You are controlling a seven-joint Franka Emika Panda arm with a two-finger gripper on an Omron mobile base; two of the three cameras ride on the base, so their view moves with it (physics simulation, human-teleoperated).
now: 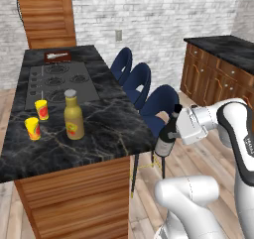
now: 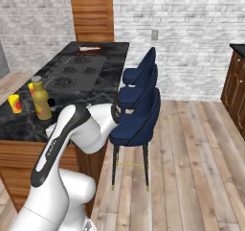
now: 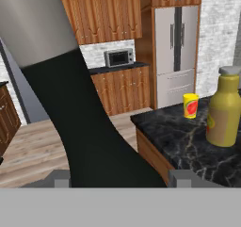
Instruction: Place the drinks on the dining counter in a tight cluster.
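My gripper [image 1: 172,132] is shut on the slim dark wine bottle [image 1: 162,146], gripping it near the shoulder. The bottle hangs slightly tilted in the air just off the right edge of the dining counter [image 1: 111,129], in front of the nearest stool. In the hand view its dark body [image 3: 89,127] sits between my fingertips [image 3: 181,178]. The mustard-yellow bottle [image 1: 73,116] [image 2: 41,100] [image 3: 227,110] stands upright on the counter's near half, left of my gripper.
Two small yellow cups [image 1: 41,109] [image 1: 32,128] stand left of the mustard bottle. A black cooktop [image 1: 57,82] lies behind them, with a wooden tray [image 1: 58,56] at the far end. Blue stools [image 1: 141,82] [image 2: 139,105] line the counter's right side. A wall counter [image 1: 223,47] is at the far right.
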